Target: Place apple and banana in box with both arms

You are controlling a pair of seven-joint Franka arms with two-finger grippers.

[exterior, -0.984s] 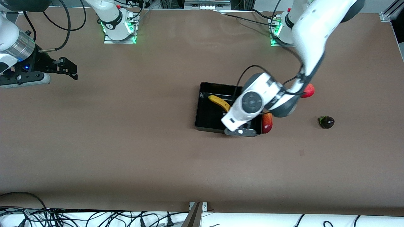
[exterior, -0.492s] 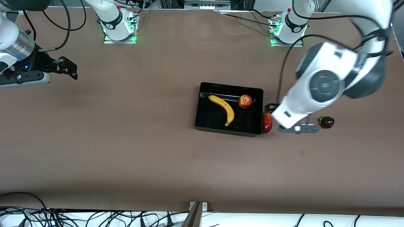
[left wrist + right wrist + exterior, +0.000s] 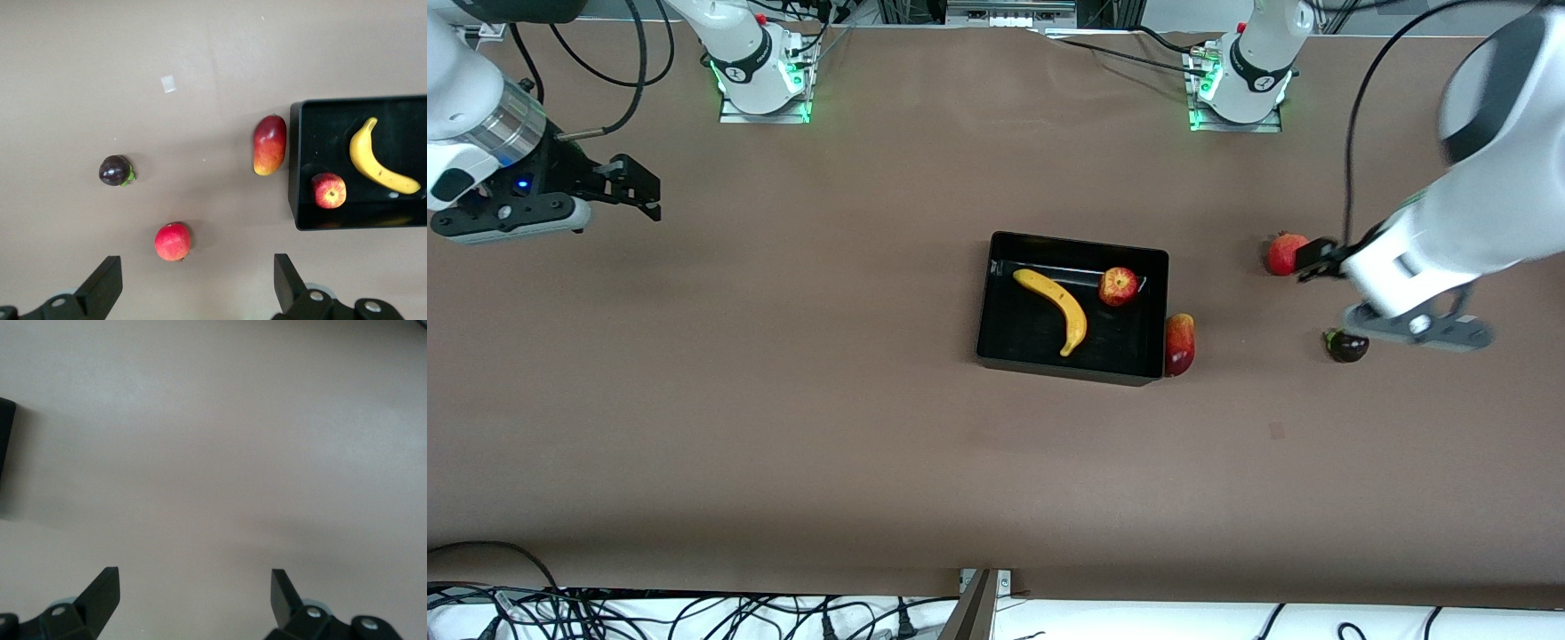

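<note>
The black box stands mid-table. The yellow banana and the red-and-yellow apple lie in it, a little apart. My left gripper is open and empty, in the air over the table beside a plain red fruit, toward the left arm's end. Its wrist view shows the open gripper, the box, the banana and the apple. My right gripper is open and empty, waiting over bare table at the right arm's end; its wrist view shows it over bare table.
A red-and-yellow mango lies against the box's outer wall, toward the left arm's end. A plain red fruit with a crown and a dark purple fruit lie farther that way. A small tape patch is nearer the camera.
My left arm has swung from over the box to its own end of the table with its gripper empty. The apple now shows lying in the box. My right gripper shifted slightly.
</note>
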